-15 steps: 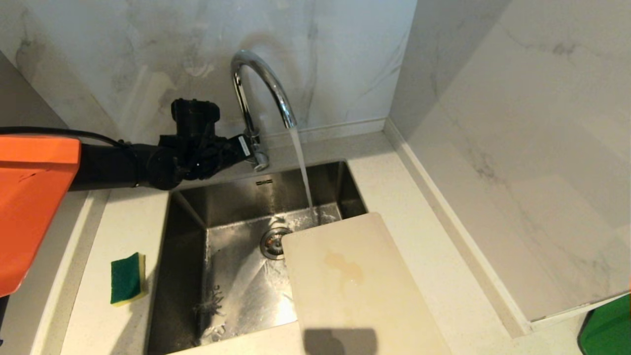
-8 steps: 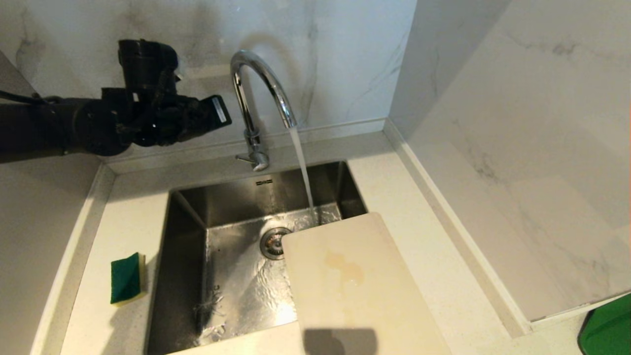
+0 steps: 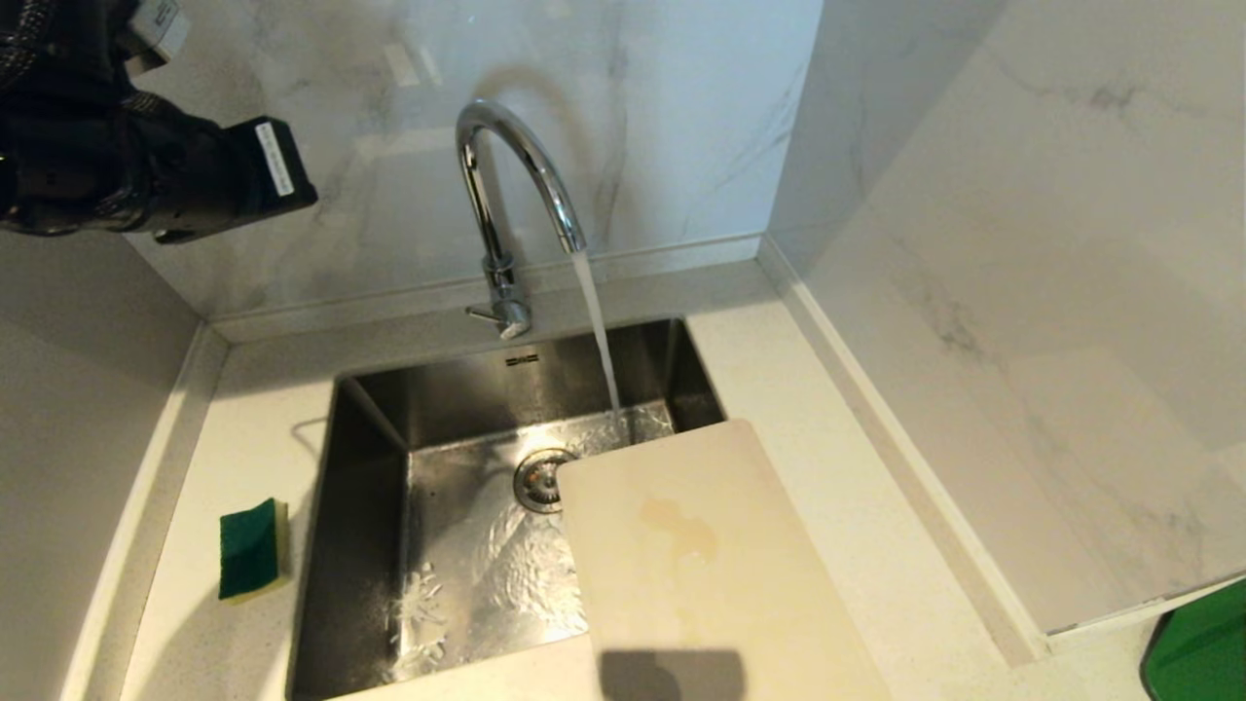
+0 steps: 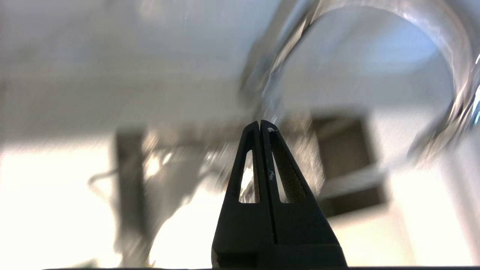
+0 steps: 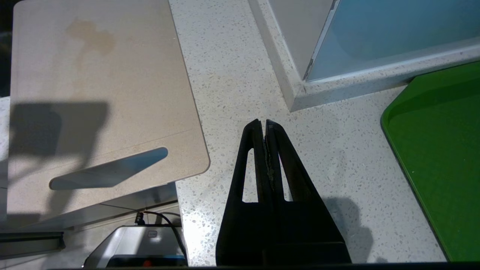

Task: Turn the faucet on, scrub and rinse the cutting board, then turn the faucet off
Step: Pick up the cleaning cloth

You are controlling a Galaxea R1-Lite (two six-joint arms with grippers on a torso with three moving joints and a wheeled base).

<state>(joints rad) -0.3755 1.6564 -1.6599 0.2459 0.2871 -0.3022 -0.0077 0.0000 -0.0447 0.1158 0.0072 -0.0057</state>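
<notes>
Over the sink (image 3: 370, 419), water runs from the faucet (image 3: 511, 175) while my left pincer (image 4: 260, 122) hangs high at ten o'clock, its fingers pressed together on nothing.

From the head view I see the stream landing just beyond the far edge of the cutting board (image 3: 701, 565), which lies at five o'clock, partly over the basin and partly on the counter (image 3: 827, 467). At eight o'clock sits a green sponge (image 3: 251, 548). My right pincer (image 5: 262, 122) is closed and empty above the counter, beside the board's handle slot (image 5: 108, 172).
</notes>
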